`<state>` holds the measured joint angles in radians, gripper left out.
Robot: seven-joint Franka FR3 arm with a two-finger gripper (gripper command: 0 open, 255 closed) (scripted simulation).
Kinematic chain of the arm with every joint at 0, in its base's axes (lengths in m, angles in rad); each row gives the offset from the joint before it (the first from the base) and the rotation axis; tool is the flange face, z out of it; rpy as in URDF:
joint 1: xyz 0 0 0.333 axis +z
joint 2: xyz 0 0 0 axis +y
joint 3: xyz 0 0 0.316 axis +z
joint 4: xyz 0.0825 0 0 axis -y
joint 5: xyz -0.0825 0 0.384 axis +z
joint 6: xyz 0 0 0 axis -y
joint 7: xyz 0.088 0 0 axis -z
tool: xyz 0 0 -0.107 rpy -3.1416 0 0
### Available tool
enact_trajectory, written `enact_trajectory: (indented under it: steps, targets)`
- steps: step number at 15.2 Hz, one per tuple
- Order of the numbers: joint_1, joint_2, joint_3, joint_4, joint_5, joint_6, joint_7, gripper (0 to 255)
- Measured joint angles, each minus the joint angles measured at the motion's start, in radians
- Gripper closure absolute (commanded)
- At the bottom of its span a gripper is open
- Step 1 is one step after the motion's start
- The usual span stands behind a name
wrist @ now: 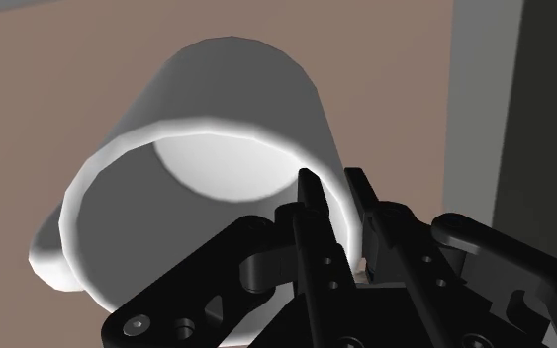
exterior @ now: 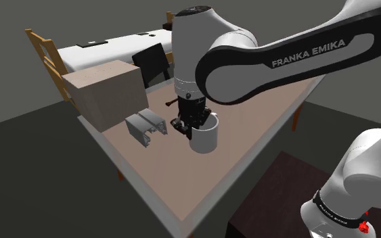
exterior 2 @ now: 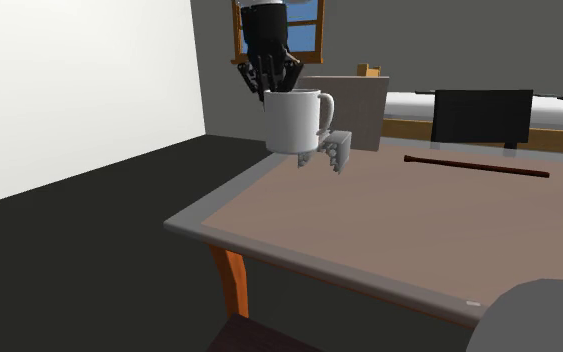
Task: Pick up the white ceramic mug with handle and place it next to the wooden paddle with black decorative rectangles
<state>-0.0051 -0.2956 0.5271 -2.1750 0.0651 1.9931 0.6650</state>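
Observation:
A plain white mug (exterior: 206,138) with a handle hangs upright a little above the brown table (exterior: 182,182). My gripper (exterior: 187,126) is shut on its rim from above. In the wrist view one fingertip (wrist: 309,188) is inside the mug (wrist: 217,109) and the other is outside, pinching the wall; the gripper (wrist: 331,193) clasps it. In the second exterior view the mug (exterior 2: 294,120) hangs under the gripper (exterior 2: 269,80), its handle facing that view's right. The paddle (exterior 2: 474,165) shows there as a thin dark strip lying flat on the table, well to the mug's right.
A tan box (exterior: 107,91) stands at the table's far end. A grey metal bracket (exterior: 145,127) lies beside it, close to the mug. A black panel (exterior 2: 484,115) stands behind the paddle. A wooden bed with a white mattress is beyond.

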Motion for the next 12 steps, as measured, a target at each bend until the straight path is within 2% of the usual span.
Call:
enact_trajectory:
  steps: [3, 12]
  targets:
    - [-0.005, -0.001, -0.010, 0.030, -0.002, -0.030, -0.013, 255]
    - [-0.092, 0.191, -0.077, 0.145, -0.097, 0.031, -0.119, 255]
